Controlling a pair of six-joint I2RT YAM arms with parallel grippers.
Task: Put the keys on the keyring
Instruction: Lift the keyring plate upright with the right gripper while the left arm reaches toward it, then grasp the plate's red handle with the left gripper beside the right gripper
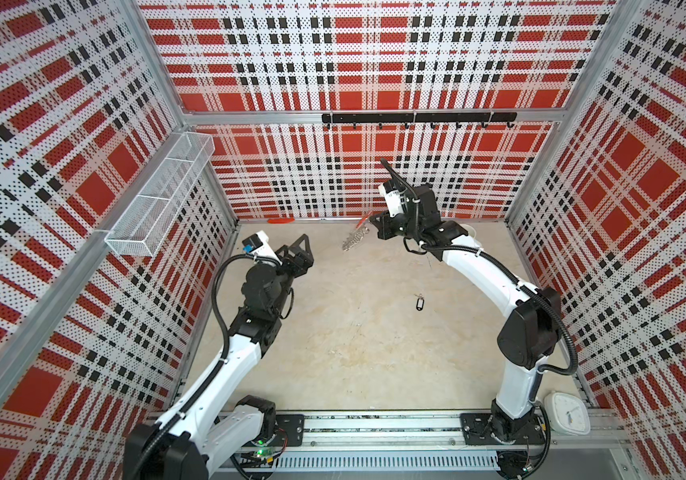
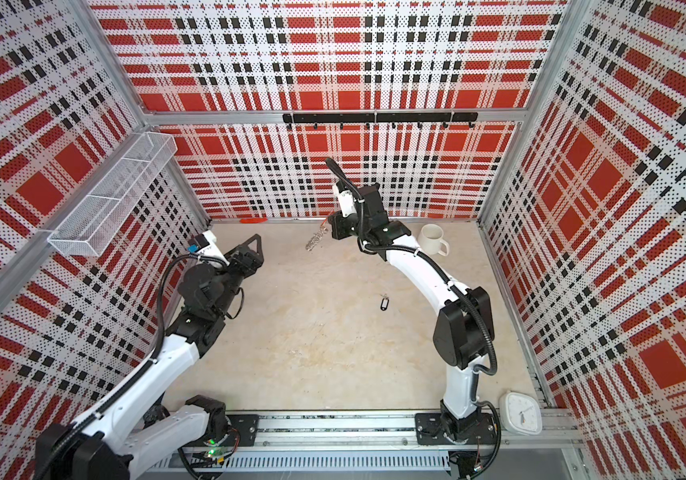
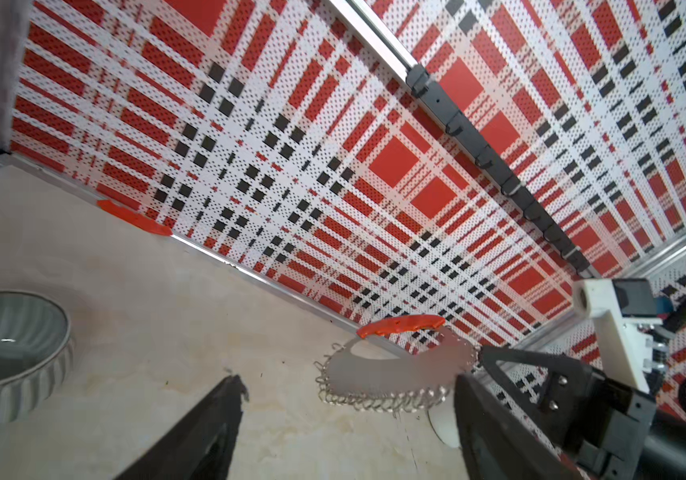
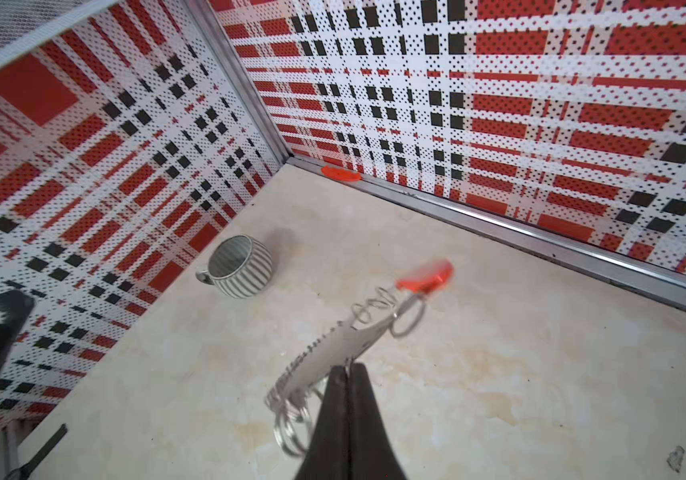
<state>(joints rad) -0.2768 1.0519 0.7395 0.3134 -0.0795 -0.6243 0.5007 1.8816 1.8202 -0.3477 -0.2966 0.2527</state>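
Dangling keyring — one; keys — one.

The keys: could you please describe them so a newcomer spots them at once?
On the beige tabletop, near its middle, the keys lie alone. They are a small black oblong tag with a tiny silver key, unlike the loop-fringed keyring held aloft.

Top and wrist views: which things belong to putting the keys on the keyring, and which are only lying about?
Job: keyring, in the shut right gripper; keys, on the table; open left gripper.
Lying about: white mug, striped mug, clock, wire basket, hook rail.
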